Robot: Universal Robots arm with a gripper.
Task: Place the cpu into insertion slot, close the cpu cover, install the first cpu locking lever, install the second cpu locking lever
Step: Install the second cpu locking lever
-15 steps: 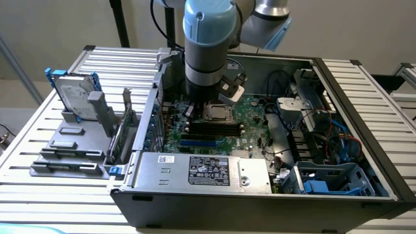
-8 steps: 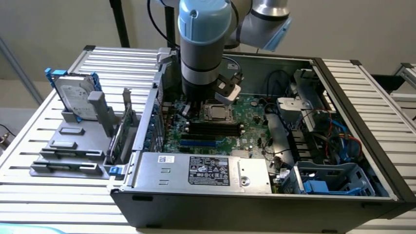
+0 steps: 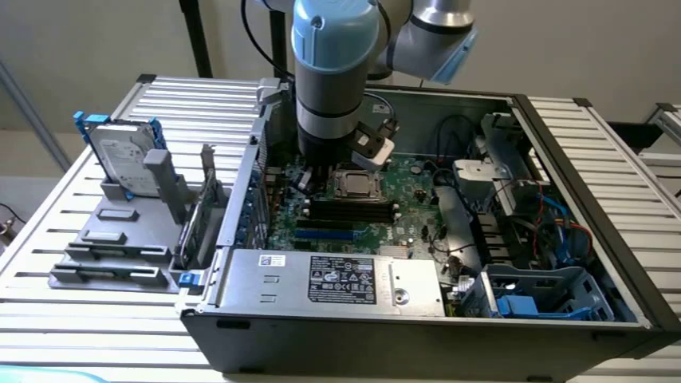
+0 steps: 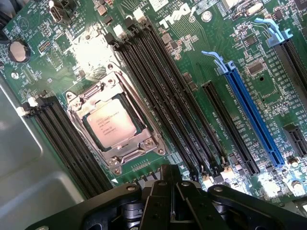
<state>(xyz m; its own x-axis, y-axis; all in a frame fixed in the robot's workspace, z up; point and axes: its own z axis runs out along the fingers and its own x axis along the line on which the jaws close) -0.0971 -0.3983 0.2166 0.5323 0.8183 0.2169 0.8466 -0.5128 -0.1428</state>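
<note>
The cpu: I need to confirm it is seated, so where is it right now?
The cpu lies in the insertion slot, framed by the cpu cover, between banks of black memory slots; in the exterior view it sits just below the arm's wrist.

Arm (image 3: 332, 80) upright, wrist bent downward, gripper (image 4: 170, 199) pointing straight down.

Open computer case (image 3: 596, 263) on slatted tabletop (image 3: 96, 319). Robot arm (image 3: 332, 72) reaching down over green motherboard (image 3: 410, 187); cpu (image 3: 356, 184) seated in insertion slot just beside arm's end. Power supply (image 3: 330, 281) at case front. Hard drive (image 3: 123, 155) upright in grey holder (image 3: 117, 247), exterior view's left.
</note>
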